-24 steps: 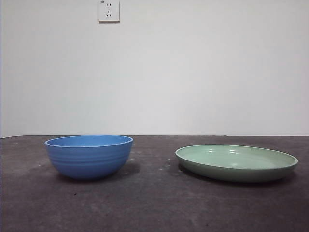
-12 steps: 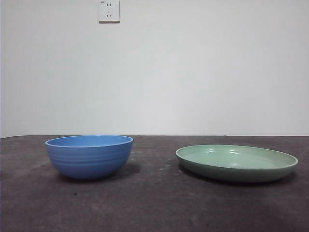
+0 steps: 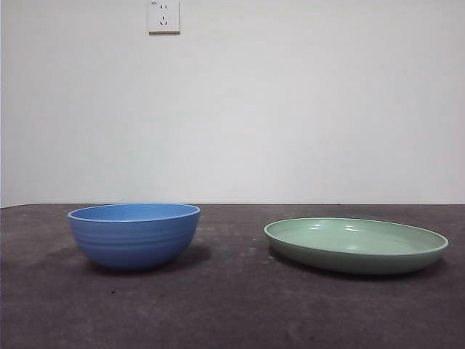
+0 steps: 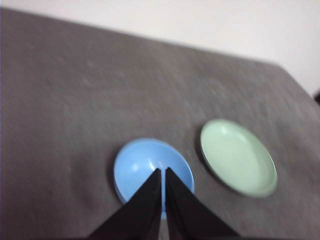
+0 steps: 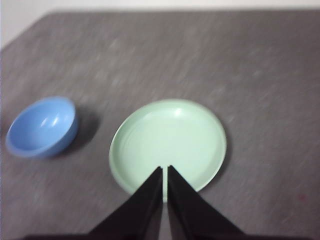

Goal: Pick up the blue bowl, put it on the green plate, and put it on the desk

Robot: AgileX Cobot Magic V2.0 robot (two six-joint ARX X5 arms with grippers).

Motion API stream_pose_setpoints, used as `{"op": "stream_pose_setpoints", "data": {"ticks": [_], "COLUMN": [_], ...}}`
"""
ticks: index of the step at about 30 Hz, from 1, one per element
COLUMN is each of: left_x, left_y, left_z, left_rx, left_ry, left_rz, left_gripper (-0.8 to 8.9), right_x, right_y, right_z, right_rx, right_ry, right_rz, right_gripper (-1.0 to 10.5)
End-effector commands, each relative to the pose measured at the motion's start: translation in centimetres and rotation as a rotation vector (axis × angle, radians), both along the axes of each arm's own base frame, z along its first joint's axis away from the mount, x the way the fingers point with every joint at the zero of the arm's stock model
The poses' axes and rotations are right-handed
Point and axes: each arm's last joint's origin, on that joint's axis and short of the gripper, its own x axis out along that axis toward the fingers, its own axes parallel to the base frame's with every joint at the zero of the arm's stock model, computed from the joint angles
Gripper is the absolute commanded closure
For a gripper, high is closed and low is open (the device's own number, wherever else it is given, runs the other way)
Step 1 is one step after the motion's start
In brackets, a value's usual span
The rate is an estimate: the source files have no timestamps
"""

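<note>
Front view: I have the bowl (image 3: 134,235) sitting upright on the surface (image 3: 232,313), toward one side, and the plate (image 3: 356,245) lying flat toward the other. Bare surface lies between them; their rims do not touch. Open surface runs in front of both, and the far edge meets a pale wall with a socket (image 3: 163,16) high up. No arm shows at this level.

Left wrist view: my left gripper (image 4: 163,171) hangs high above the bowl (image 4: 145,167), jaws pressed almost together, holding nothing. Plate (image 4: 237,156) lies just beside the bowl with a narrow dark gap between. Wide bare surface stretches beyond both, out to its far edge.

Right wrist view: my right gripper (image 5: 164,169) hangs high over the plate's near rim (image 5: 167,142), jaws nearly closed, also empty. Bowl (image 5: 42,126) sits apart from the plate, clear surface all round it.
</note>
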Motion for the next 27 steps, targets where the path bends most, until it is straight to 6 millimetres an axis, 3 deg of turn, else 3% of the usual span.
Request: {"op": "stream_pose_setpoints", "data": {"ticks": [1,11,20,24,27], "left_x": [0.4,0.7,0.6,0.6,0.6], "left_y": [-0.3,-2.1,-2.4,-2.4,-2.4], "left_z": [0.6,-0.1,-0.1,-0.1,-0.1], "left_rx": [0.069,0.143,0.146,0.146,0.144], "left_ry": [0.039,0.205,0.203,0.202,0.204], "left_rz": [-0.087,-0.309,-0.331,-0.331,-0.330], "left_gripper": [8.01,8.01,7.92,7.09,5.40], "right_x": [0.5,0.9,0.6,0.6,0.6], "right_y": [0.1,1.5,2.1,2.1,2.1], "right_z": [0.9,0.5,0.5,0.5,0.5], "right_rx": [-0.047,-0.055,-0.059,-0.054,-0.049], "right_ry": [0.012,0.193,0.203,0.208,0.212], "right_rz": [0.074,0.283,0.340,0.336,0.331], "right_gripper": [9.4,9.4,9.4,9.0,6.8]}}
